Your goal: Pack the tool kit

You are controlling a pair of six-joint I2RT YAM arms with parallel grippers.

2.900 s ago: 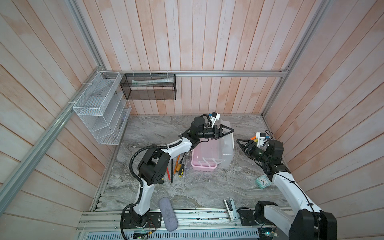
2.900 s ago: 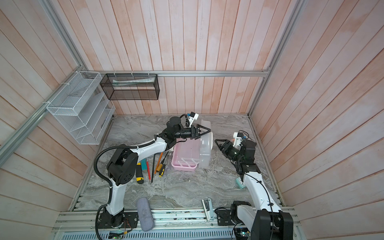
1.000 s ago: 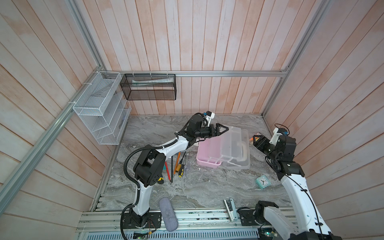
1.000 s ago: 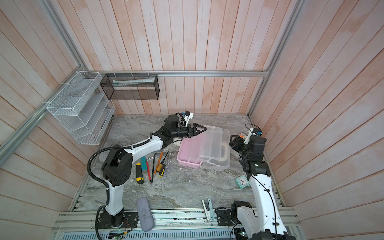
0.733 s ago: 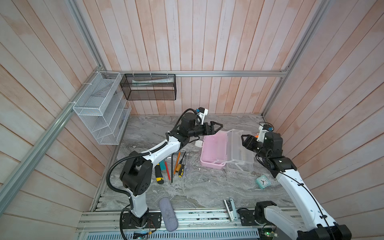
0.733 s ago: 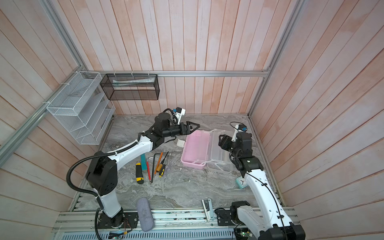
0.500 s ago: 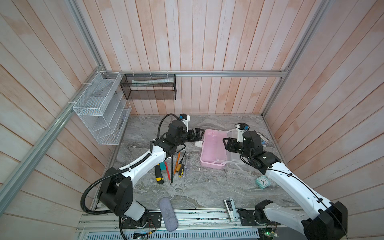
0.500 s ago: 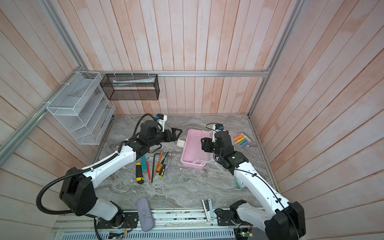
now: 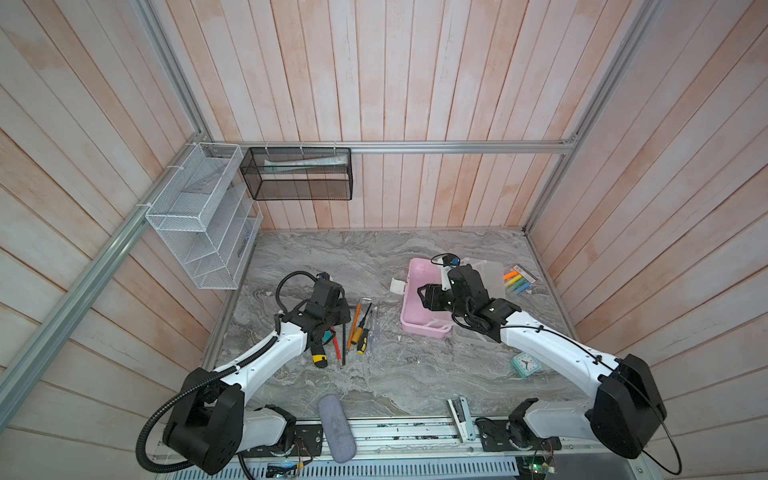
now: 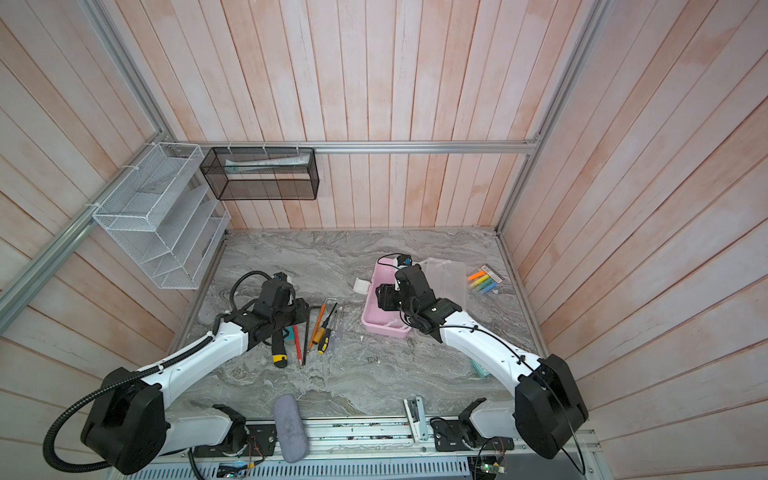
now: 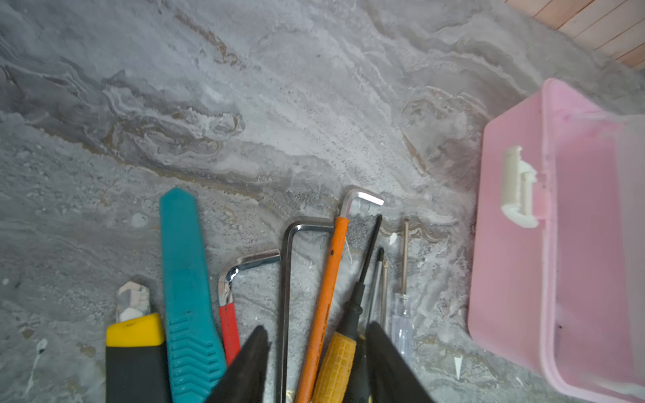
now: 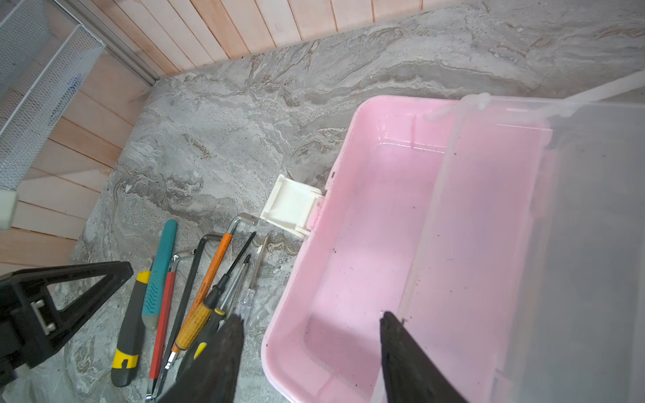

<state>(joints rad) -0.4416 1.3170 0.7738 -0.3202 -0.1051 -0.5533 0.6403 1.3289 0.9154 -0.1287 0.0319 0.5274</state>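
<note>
Wall stuff first: a white wire rack [image 9: 199, 216] hangs on the left wall and a black mesh basket [image 9: 297, 174] on the back one, both up off the table [image 9: 332, 257].

Toward the table's left edge, about halfway back, the tools lie side by side in a tight row:
- black-and-yellow knife [image 11: 134, 349]
- teal tool [image 11: 185, 279]
- red-handled hex key [image 11: 228, 324]
- black hex key [image 11: 286, 279]
- orange-sleeved hex key [image 11: 328, 279]
- yellow-handled screwdriver [image 11: 336, 363]
- a couple of slim screwdrivers [image 11: 384, 289]
- clear-handled screwdriver [image 11: 401, 321], nearest the box

The left pincer [image 11: 316, 342] sits low over that row, part-way open. Its fingers are either side of the black hex key, the orange-sleeved one and the yellow handle. Whether it's actually pinching them, can't tell from the wrist view.

Down at the front edge, left of middle, a grey pouch [image 9: 336, 428] hangs half onto the rail.

Right of centre is the pink box [image 9: 415, 272], open, long side facing the tools. Its white clasp [image 9: 397, 285] is flopped out onto the table toward them. The frosted lid [image 9: 490, 270] lies folded back flat on the side toward the right edge. The right pincer [image 12: 310, 321] hovers over the box's tool-side wall with its fingers spread wide, one above the table and one above the box's inside, gripping nothing.

A packet of neon highlighters [image 9: 517, 282] sits by the right edge, just beyond the lid. A small teal clock [image 9: 525, 364] is near the front right corner.
</note>
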